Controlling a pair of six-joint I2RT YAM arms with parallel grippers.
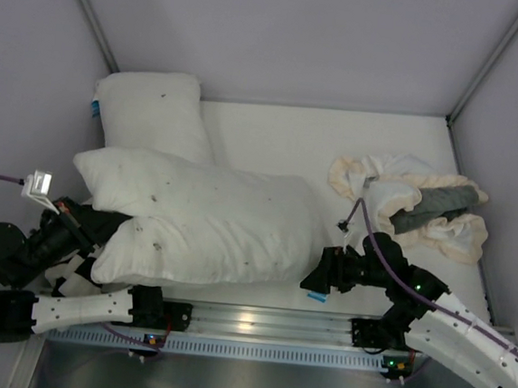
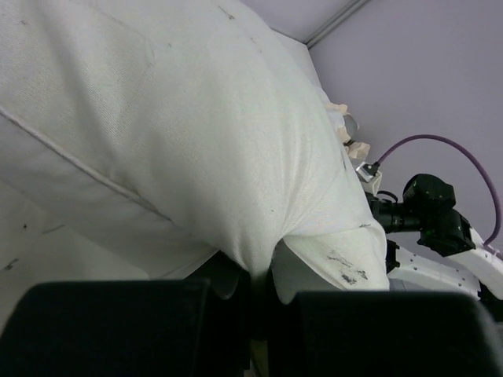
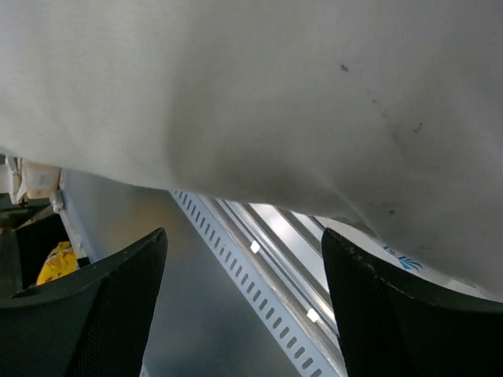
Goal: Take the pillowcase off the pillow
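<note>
1. Left gripper [image 2: 251, 294], own wrist view: clamped on a pinch of pillow [image 2: 196, 133] cloth.
2. Right gripper [image 3: 244, 267], own wrist view: fingers spread, gripping nothing, just below pillow.
3. Top view: one gripper at each end of pillow; pillowcase [image 1: 421, 208] crumpled well right of pillow, off it; second pillow [image 1: 148, 112] behind pillow's left end.

Top cam: fixed, high behind the arm bases, looking down and forward over the whole table [image 1: 282, 132] to the back wall; wide shot. Left wrist cam: behind the left gripper [image 2: 253, 297], facing right, lens almost against the pillow [image 2: 196, 118]; the right arm [image 2: 440, 228] at its far right also shows from the top. Right wrist cam: behind the right gripper [image 3: 244, 236], facing left, close under the same pillow, base rail [image 3: 259, 263] below. All three share that pillow.
</note>
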